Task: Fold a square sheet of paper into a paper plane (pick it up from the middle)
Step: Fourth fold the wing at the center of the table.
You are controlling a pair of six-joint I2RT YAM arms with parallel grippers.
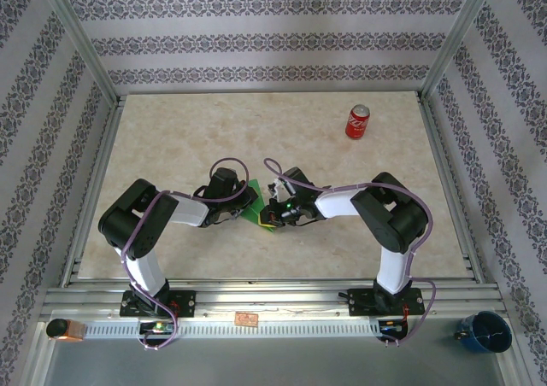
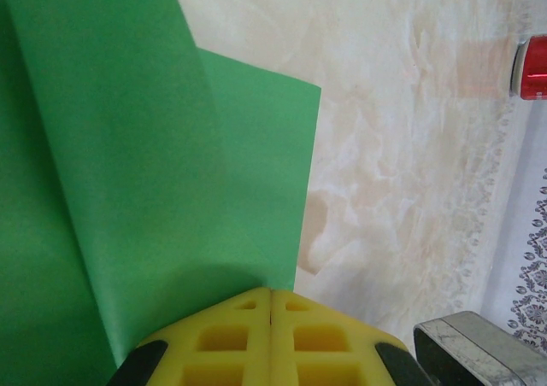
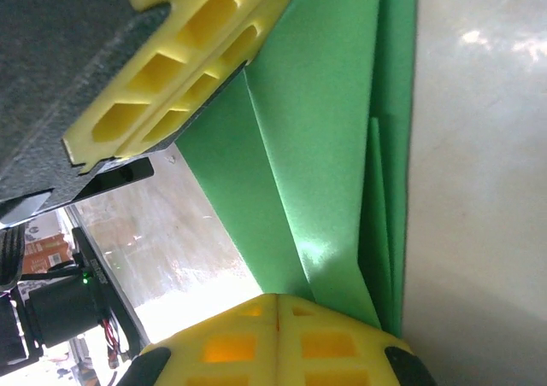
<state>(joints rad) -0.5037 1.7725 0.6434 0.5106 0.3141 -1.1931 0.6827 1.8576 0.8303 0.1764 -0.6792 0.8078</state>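
While folding is well under way, square sheet of paper (image 3: pixel 325 104): carrying creases just ahead; shaping remaining.
Left end effector (image 2: pixel 270 296), right end effector (image 3: pixel 278 301): pinching it.

Two arms meeting at one sheet, just near of mid-table!

The sheet of paper (image 2: pixel 128 147) sits on the table (image 1: pixel 171 138) a little nearer than centre, right between the two arms. The left gripper (image 2: pixel 270 302) comes in from the left, its closed tips touching the sheet's left side. The right gripper (image 3: pixel 278 305) comes in from the right and slightly nearer, closed tips on the paper too, just beside the other. Over at the far right is the soda can (image 1: pixel 357 122), well apart. On the near rail there's a small box (image 1: pixel 64 329) at the left corner, a card (image 1: pixel 246 319) between the arm bases and a mug (image 1: pixel 484 331) at the right corner.
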